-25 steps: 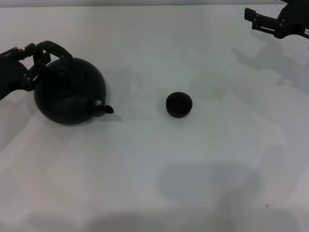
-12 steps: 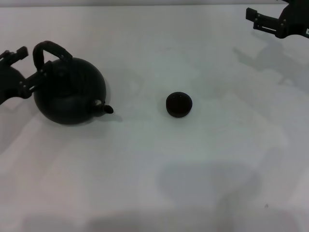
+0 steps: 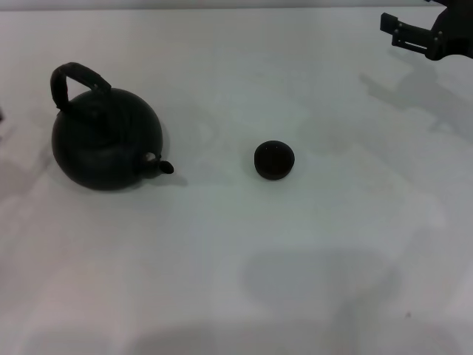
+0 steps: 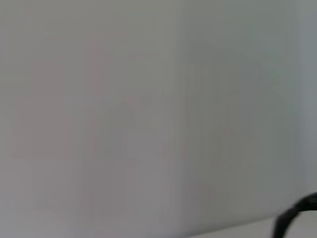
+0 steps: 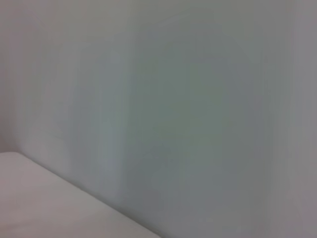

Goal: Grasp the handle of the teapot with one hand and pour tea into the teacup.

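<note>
The round matte black teapot (image 3: 107, 144) stands upright on the left of the white table, its short spout (image 3: 160, 165) pointing toward the middle. Its thick arched handle (image 3: 72, 77) loops over the top, free of any gripper. The tiny black teacup (image 3: 274, 160) sits near the table's middle, to the right of the spout. My left gripper is out of the head view, off the left edge. My right gripper (image 3: 389, 29) hangs at the far right back, open and empty, well away from both objects.
The white table (image 3: 236, 266) carries only the teapot and the teacup. The left wrist view shows a pale blank surface with a dark curved shape (image 4: 297, 218) at one corner. The right wrist view shows only pale blank surfaces.
My left gripper, which was at the teapot's handle, has let go and drawn back to the left, out of the head view. The teapot, teacup and right arm have stayed put.
</note>
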You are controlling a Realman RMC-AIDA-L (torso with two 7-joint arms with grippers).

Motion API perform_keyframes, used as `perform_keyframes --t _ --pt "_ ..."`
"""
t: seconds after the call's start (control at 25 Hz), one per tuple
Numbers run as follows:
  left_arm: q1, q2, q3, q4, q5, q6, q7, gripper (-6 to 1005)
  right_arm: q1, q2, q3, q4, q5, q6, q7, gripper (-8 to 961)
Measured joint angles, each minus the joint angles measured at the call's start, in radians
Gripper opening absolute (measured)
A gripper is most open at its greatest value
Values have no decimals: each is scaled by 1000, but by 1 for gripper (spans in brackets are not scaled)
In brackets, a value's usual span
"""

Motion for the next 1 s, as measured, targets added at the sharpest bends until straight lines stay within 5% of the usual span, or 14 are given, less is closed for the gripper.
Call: perform_keyframes --t 0.44,1.0 --pt "94 -3 -50 -108 -368 38 103 720 -36 8 5 98 147 15 -140 860" --pt "20 -3 -132 -212 -400 27 311 717 -17 13 3 228 313 12 -249 860"
